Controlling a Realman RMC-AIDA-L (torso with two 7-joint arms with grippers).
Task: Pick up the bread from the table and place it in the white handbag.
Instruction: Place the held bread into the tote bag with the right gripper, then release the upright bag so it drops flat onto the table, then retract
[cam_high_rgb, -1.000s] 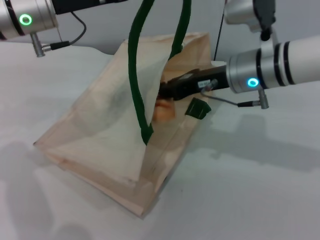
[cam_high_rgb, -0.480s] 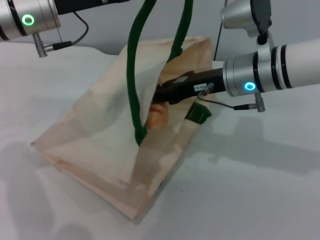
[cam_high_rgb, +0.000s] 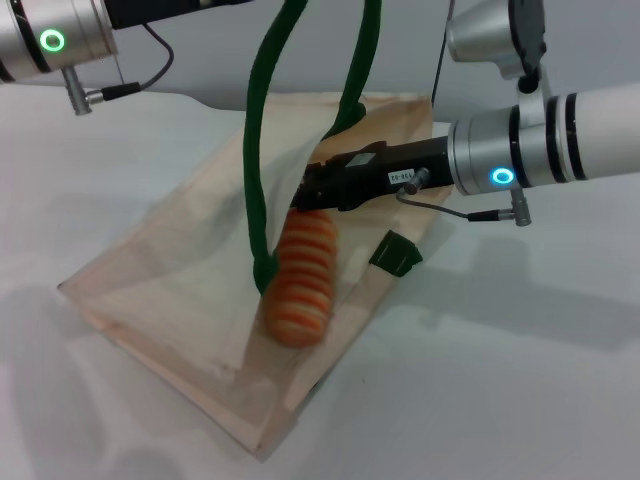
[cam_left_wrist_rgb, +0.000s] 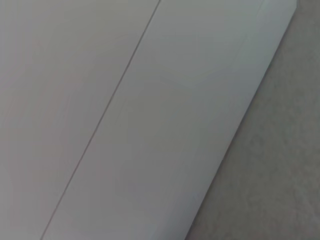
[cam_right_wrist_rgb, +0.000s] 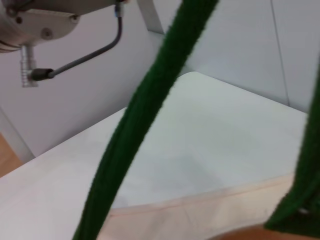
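I see the bread (cam_high_rgb: 300, 285) lying inside the bag (cam_high_rgb: 170, 280), my right hand (cam_high_rgb: 305, 195) at its mouth, grip unclear.

We see one small white label (cam_high_rgb: 402, 175) on the dark body of the right gripper (cam_high_rgb: 312, 190), with dark characters too tiny for us to read. Nothing is printed on the white handbag (cam_high_rgb: 180, 270) or the bread (cam_high_rgb: 302, 277), as far as we can tell. Both wrist views give us no writing at all.
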